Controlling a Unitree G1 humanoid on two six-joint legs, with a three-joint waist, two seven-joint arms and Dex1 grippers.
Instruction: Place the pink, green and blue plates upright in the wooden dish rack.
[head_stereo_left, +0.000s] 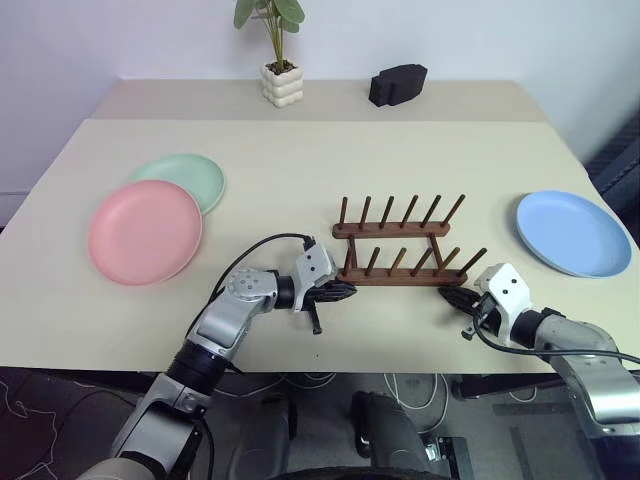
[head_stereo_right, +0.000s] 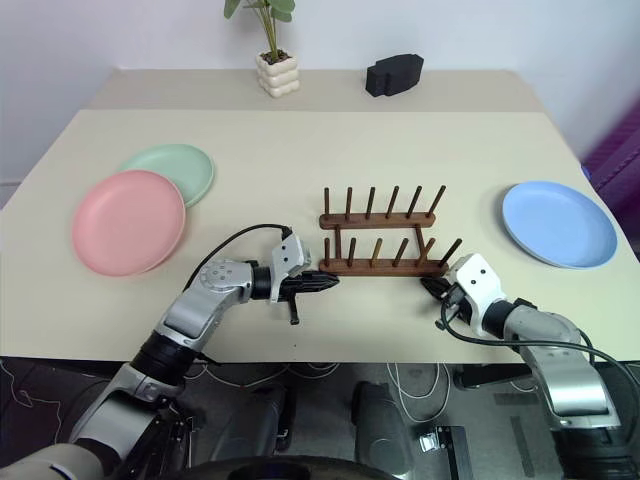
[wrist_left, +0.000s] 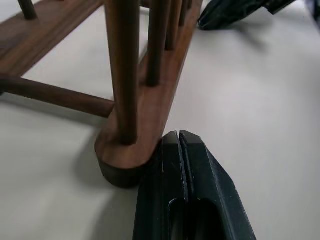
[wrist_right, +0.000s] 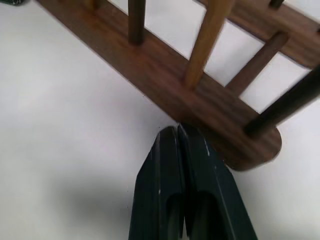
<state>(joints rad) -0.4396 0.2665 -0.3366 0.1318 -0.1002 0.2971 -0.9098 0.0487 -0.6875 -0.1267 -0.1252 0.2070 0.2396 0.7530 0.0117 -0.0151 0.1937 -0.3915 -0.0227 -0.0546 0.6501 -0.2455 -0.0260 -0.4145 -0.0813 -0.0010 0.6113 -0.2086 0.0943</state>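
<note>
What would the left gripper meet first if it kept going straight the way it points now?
The wooden dish rack. The shut left gripper has its tips at the rounded end of the rack's near rail, apparently touching it already, so pushing on would probably shove the rack.

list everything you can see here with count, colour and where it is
pink plate: 1, salmon pink, flat on the table's left side, overlapping the green plate
green plate: 1, mint, behind the pink one
blue plate: 1, light blue, flat at right
dish rack: 1, dark brown wood, centre, no plates in it
potted plant: 1, green in white pot, far edge
black block: 1, far edge
table: 1, beige
left end effector: shut, at the rack's left end
right end effector: shut, at the rack's right end
</note>
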